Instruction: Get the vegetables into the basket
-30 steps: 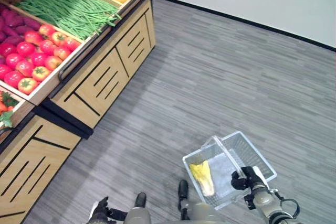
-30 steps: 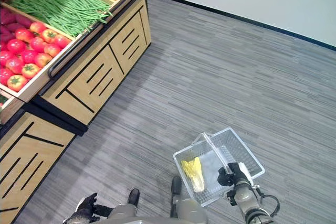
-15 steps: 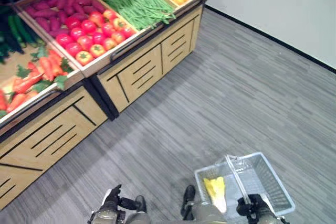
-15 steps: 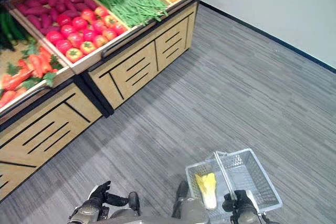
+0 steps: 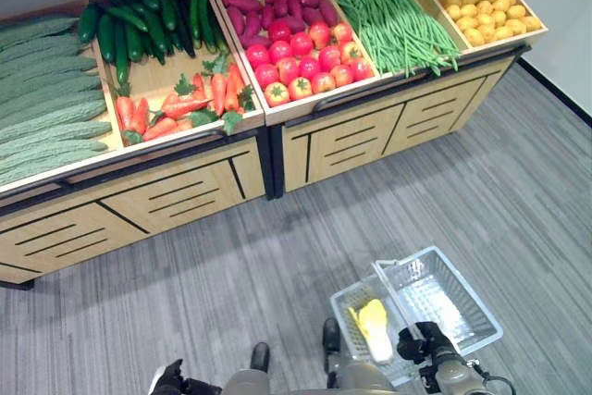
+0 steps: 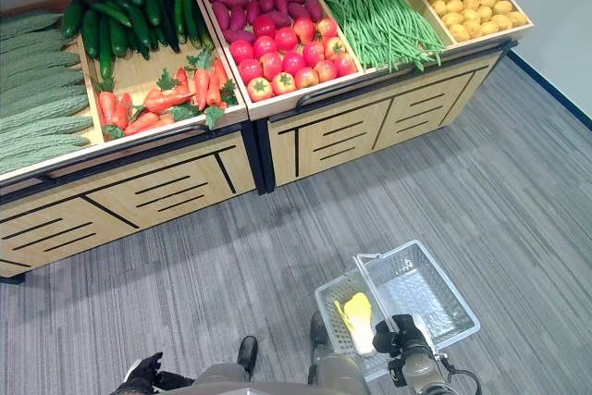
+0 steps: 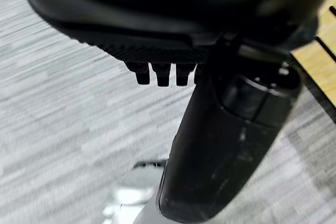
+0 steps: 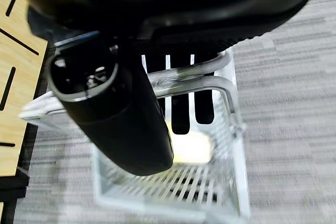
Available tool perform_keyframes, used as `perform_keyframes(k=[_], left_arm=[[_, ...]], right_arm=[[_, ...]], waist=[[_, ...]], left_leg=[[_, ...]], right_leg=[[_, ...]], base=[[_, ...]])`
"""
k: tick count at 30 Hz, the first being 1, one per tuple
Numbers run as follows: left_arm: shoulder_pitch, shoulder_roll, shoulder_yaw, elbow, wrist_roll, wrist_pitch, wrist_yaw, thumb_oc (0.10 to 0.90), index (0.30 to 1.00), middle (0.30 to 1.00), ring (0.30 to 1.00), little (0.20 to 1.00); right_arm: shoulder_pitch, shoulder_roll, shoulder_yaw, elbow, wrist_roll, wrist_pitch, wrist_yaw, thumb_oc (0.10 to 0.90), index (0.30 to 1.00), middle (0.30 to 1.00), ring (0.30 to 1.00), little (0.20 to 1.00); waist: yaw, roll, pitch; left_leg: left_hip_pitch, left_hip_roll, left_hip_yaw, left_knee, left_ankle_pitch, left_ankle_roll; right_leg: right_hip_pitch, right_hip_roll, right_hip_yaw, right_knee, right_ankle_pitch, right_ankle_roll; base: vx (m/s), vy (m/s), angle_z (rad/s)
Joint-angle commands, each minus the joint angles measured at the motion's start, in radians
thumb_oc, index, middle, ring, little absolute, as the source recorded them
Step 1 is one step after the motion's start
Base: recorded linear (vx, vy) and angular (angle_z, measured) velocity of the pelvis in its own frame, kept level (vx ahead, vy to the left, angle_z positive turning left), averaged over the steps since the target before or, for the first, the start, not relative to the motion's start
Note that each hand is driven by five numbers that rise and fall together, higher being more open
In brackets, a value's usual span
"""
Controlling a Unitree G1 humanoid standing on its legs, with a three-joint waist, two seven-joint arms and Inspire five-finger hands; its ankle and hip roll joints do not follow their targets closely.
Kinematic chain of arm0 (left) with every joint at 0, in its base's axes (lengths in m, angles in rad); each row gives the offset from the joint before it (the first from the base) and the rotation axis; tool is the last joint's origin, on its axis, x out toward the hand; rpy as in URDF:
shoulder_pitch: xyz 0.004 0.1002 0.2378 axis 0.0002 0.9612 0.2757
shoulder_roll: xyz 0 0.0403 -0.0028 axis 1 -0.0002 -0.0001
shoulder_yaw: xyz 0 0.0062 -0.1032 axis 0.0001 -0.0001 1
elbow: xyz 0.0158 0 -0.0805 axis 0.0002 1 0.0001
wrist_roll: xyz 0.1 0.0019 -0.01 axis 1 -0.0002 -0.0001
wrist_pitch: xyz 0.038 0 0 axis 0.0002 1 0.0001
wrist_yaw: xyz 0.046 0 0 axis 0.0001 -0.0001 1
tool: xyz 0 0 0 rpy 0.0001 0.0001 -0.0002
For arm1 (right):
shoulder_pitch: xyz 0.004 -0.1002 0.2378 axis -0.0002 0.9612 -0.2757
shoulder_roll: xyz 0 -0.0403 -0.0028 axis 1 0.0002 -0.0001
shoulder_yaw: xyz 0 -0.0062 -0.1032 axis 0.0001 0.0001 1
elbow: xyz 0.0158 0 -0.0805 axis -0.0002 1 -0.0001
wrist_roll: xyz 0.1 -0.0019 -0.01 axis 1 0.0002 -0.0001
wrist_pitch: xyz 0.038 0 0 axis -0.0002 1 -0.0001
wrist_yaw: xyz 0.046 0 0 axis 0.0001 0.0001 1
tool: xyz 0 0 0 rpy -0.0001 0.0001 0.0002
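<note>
Down at the robot's right, the right hand (image 5: 421, 339) is curled round the handle of the basket (image 5: 462, 307), which holds one yellow cabbage (image 5: 374, 326). Its left hand (image 7: 163, 72) hangs free, fingers relaxed (holding nothing). Judging by this, the fetching step is in hand: next, approach the vegetable stand (image 5: 277, 127). Open floor (image 5: 231, 275) lies between; mind the stand's front edge.

One basket (image 5: 444, 295) (one cabbage (image 5: 374, 326) inside), two hands.
</note>
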Motion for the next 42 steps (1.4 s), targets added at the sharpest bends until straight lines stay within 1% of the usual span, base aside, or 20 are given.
perform_keyframes(k=[1, 2, 3, 4, 8, 13, 23, 26, 33, 34, 36, 42], left_arm=[[-0.083, 0.019, -0.019, -0.019, 0.002, -0.012, 0.010, 0.900, 1.000, 1.000, 1.000, 1.000], [-0.082, 0.015, -0.023, -0.017, 0.004, -0.011, 0.012, 0.900, 1.000, 1.000, 1.000, 1.000], [-0.080, 0.015, -0.028, -0.017, 0.009, -0.010, 0.007, 0.900, 1.000, 1.000, 1.000, 1.000], [-0.071, 0.017, -0.027, -0.009, 0.018, -0.011, 0.004, 0.900, 1.000, 1.000, 1.000, 1.000], [-0.062, 0.014, -0.012, -0.001, 0.006, -0.011, -0.002, 0.900, 1.000, 1.000, 1.000, 1.000], [-0.050, 0.003, -0.013, 0.001, 0.005, -0.015, -0.012, 0.900, 1.000, 1.000, 1.000, 1.000], [-0.036, 0.003, -0.012, 0.000, 0.002, -0.017, -0.019, 0.900, 1.000, 1.000, 1.000, 1.000], [-0.032, 0.003, -0.005, 0.004, -0.001, -0.016, -0.025, 0.900, 1.000, 1.000, 1.000, 1.000], [-0.027, -0.001, -0.006, 0.000, -0.004, -0.018, -0.035, 0.900, 1.000, 1.000, 1.000, 1.000], [-0.027, 0.043, 0.007, 0.052, 0.087, 0.020, -0.056, 0.900, 1.000, 1.000, 1.000, 1.000], [-0.023, 0.044, 0.015, 0.057, 0.088, 0.020, -0.056, 0.900, 1.000, 1.000, 1.000, 1.000], [-0.021, 0.042, 0.021, 0.057, 0.081, 0.018, -0.054, 0.900, 1.000, 1.000, 1.000, 1.000]], right_arm=[[0.028, -0.078, -0.016, -0.009, 0.015, -0.021, -0.017, 0.400, 0.300, 0.300, 0.300, 0.300], [0.041, -0.073, -0.021, -0.010, 0.022, -0.021, -0.012, 0.400, 0.300, 0.300, 0.300, 0.300], [0.047, -0.072, -0.020, -0.003, 0.019, -0.018, -0.005, 0.400, 0.300, 0.300, 0.300, 0.300], [0.054, -0.060, -0.026, 0.011, 0.025, -0.016, 0.009, 0.400, 0.300, 0.300, 0.300, 0.300], [0.048, -0.046, -0.045, 0.025, 0.056, -0.017, 0.018, 0.400, 0.300, 0.300, 0.300, 0.300], [0.037, -0.031, -0.052, 0.034, 0.089, -0.023, 0.028, 0.400, 0.300, 0.300, 0.300, 0.300], [0.039, -0.029, -0.045, 0.046, 0.084, -0.028, 0.032, 0.400, 0.300, 0.300, 0.300, 0.300], [0.047, -0.033, -0.054, 0.061, 0.084, -0.025, 0.036, 0.400, 0.300, 0.300, 0.300, 0.300], [0.056, -0.038, -0.068, 0.074, 0.092, -0.024, 0.043, 0.400, 0.300, 0.300, 0.300, 0.300], [0.054, -0.014, -0.051, 0.026, 0.142, -0.017, 0.143, 0.400, 0.300, 0.300, 0.300, 0.300], [0.062, -0.010, -0.052, 0.031, 0.135, -0.014, 0.143, 0.400, 0.300, 0.300, 0.300, 0.300], [0.062, -0.010, -0.058, 0.040, 0.139, -0.014, 0.142, 0.400, 0.300, 0.300, 0.300, 0.300]], waist=[[-0.064, -0.018, 0.017], [-0.073, -0.008, 0.005], [-0.077, 0.000, -0.003], [-0.079, 0.000, -0.011], [-0.072, -0.011, -0.017], [-0.063, -0.019, -0.026], [-0.058, -0.022, -0.031], [-0.059, -0.025, -0.035], [-0.063, -0.019, -0.043], [-0.072, -0.007, -0.047], [-0.073, -0.012, -0.047], [-0.072, -0.017, -0.049]], left_leg=[[-0.017, 0.042, 0.115, -0.067, 0.006, -0.013], [-0.006, 0.047, 0.151, -0.115, 0.025, -0.013], [0.004, 0.044, 0.151, -0.143, 0.033, -0.010], [0.023, 0.034, 0.150, -0.165, 0.029, -0.002], [0.036, 0.017, 0.164, -0.175, 0.017, 0.006], [0.044, 0.011, 0.163, -0.175, 0.007, 0.010], [0.055, 0.019, 0.164, -0.175, 0.005, 0.002], [0.060, 0.028, 0.164, -0.175, 0.005, -0.003], [0.063, 0.032, 0.163, -0.175, 0.004, -0.007], [0.063, 0.028, 0.212, -0.175, 0.006, 0.011], [0.073, 0.026, 0.218, -0.175, 0.002, 0.013], [0.085, 0.026, 0.221, -0.175, -0.003, 0.013]], right_leg=[[0.007, -0.131, 0.010, 0.062, -0.031, 0.117], [0.011, -0.128, -0.002, 0.061, -0.029, 0.123], [0.010, -0.132, -0.013, 0.066, -0.034, 0.127], [0.019, -0.148, -0.014, 0.056, -0.028, 0.136], [0.025, -0.166, -0.008, 0.036, -0.008, 0.151], [0.033, -0.183, -0.002, 0.025, 0.003, 0.160], [0.052, -0.178, -0.004, 0.004, 0.003, 0.161], [0.056, -0.169, -0.002, -0.001, 0.000, 0.159], [0.060, -0.166, -0.003, -0.001, -0.003, 0.160], [0.049, -0.162, 0.071, 0.001, -0.007, 0.159], [0.054, -0.165, 0.074, 0.004, -0.009, 0.161], [0.061, -0.164, 0.081, 0.007, -0.013, 0.160]], base=[[0.04, -0.116, 1.08], [0.06, 0.036, 0.95], [0.08, 0.187, 0.47], [0.07, 0.220, 0.00], [0.03, 0.135, 0.08], [0.03, 0.073, -0.16], [0.00, -0.006, -0.01], [0.00, -0.031, -0.06], [0.00, -0.004, -0.01], [0.02, 0.025, -0.05], [0.04, 0.028, -0.13], [0.03, 0.002, -0.09]])
